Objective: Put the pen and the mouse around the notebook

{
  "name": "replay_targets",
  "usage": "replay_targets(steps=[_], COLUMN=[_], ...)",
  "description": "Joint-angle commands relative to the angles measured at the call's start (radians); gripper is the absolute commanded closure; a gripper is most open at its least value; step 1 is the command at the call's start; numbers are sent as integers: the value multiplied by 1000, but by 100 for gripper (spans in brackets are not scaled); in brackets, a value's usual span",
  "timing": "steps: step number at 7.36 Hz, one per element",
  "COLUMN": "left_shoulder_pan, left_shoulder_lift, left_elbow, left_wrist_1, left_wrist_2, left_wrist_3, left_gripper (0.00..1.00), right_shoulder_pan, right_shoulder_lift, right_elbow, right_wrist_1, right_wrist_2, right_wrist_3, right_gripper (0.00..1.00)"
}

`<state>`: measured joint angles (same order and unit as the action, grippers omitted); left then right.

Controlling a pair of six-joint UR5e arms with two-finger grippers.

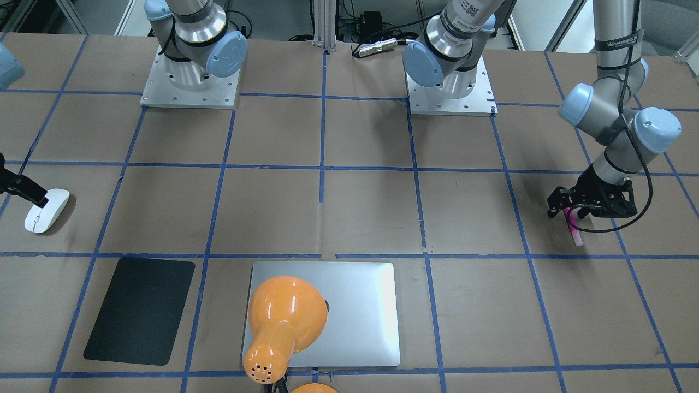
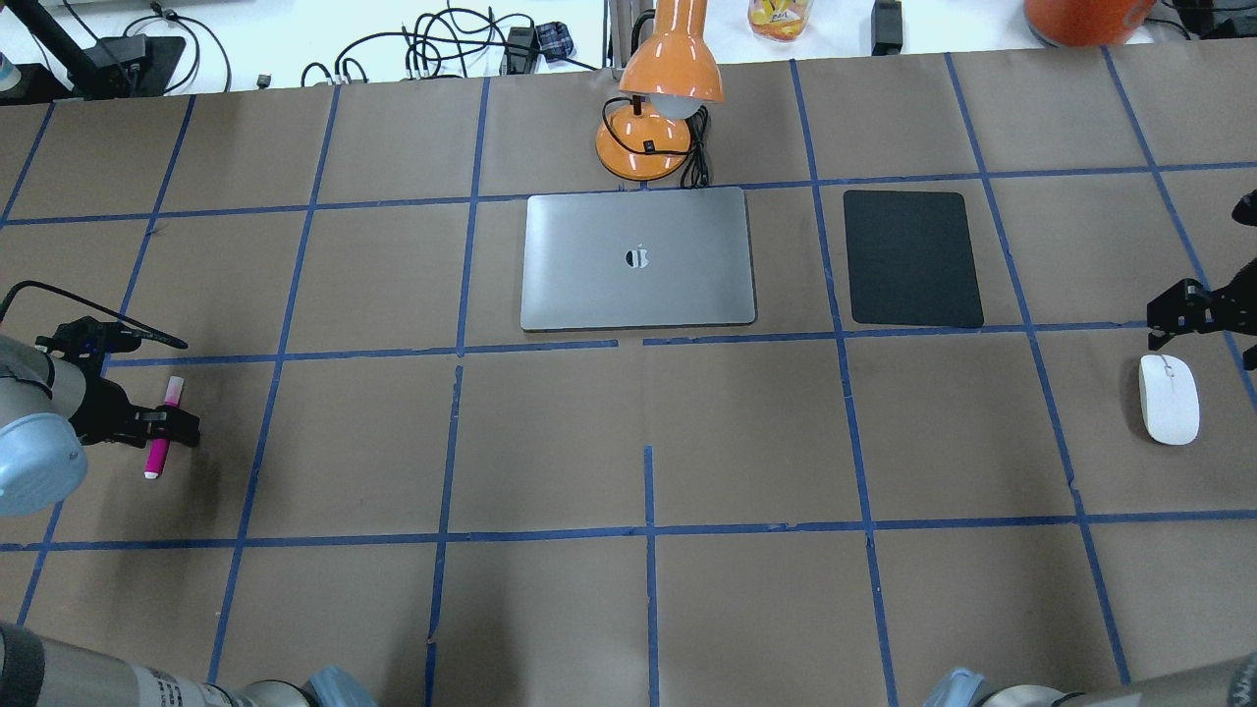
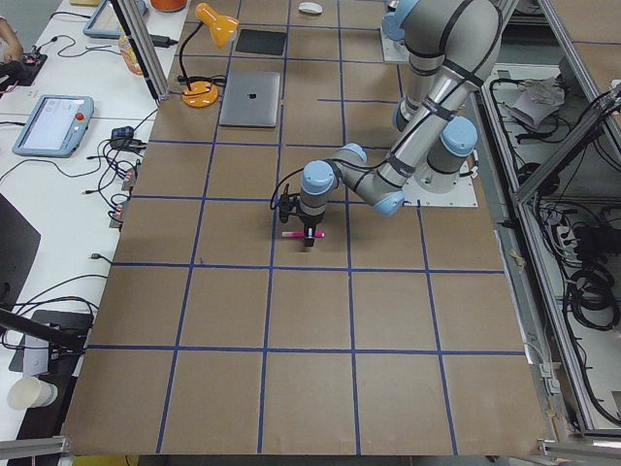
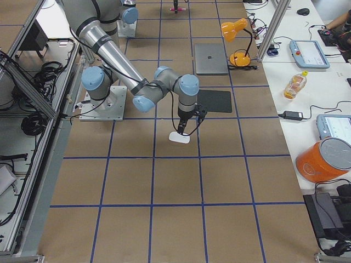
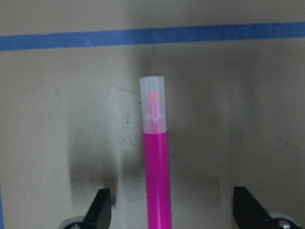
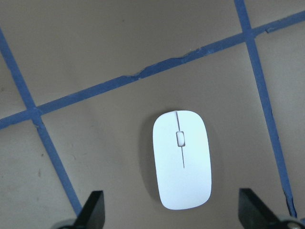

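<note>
Left tool (image 5: 171, 210) spread, straddling pen (image 5: 156, 157) on tabletop (image 2: 746, 442); right tool (image 6: 172, 212) spread above mouse (image 6: 182, 160) — both well apart from notebook (image 2: 638, 260). We fear thin pen rolls from closing pinch, flat mouse slips.

The right arm (image 1: 199, 27) and the left arm (image 1: 614, 71) are both brushed silver tubes linked by thick cylindrical joints with round pale blue caps (image 1: 228, 53). Each rises from a square light-grey base plate (image 1: 158, 97) dotted with small screws. The left arm wears a black band (image 1: 620, 42) with white lettering, and a thin black cable (image 1: 650, 185) loops along it. The left tool (image 1: 569, 213) and the right tool (image 6: 172, 212) are black, with angular fingertips.
</note>
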<state>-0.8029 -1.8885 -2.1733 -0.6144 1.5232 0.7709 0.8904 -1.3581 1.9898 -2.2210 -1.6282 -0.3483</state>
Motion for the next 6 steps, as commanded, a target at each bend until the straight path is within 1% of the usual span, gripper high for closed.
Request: replay_targets(steps=[1, 3, 5, 6], left_shoulder_pan=[1, 1, -22, -30], left_shoulder_lift=[-4, -4, 22, 25], left_elbow=[6, 7, 9, 9], left_wrist_1=[2, 10, 8, 7], left_wrist_2=[-3, -9, -2, -5], left_wrist_3=[-7, -8, -12, -19], left_gripper=[100, 100, 100, 100], right_shoulder_pan=[-5, -5, -7, -10], right_shoulder_lift=[49, 79, 108, 120], right_elbow=[23, 23, 23, 23], right_wrist_1=[-37, -40, -83, -83], right_wrist_2=[-1, -1, -16, -16], right_wrist_3=[11, 5, 2, 0], right_gripper=[0, 0, 0, 0])
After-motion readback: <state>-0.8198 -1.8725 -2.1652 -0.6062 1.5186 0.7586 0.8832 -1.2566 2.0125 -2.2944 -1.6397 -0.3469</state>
